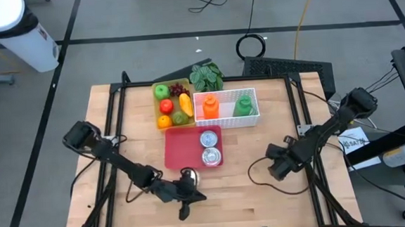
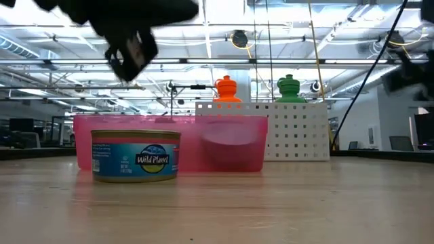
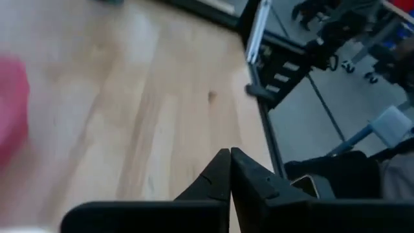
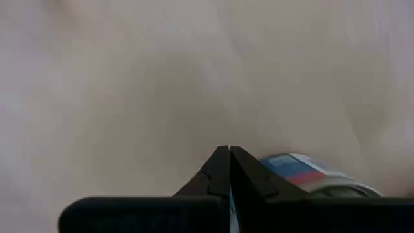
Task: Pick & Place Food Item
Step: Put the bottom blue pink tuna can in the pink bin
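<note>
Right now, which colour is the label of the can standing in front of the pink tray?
The can's label is blue with white lettering. The low view shows it best.

The left gripper (image 1: pixel 184 212) is held well above the table at the front, fingers pressed together; the right gripper (image 1: pixel 272 172) is hovering alongside, likewise closed.

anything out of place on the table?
One can sits on the bare wood just off the red tray, while two cans are inside it. The fruit tray and white basket look tidy; nothing is spilled.
</note>
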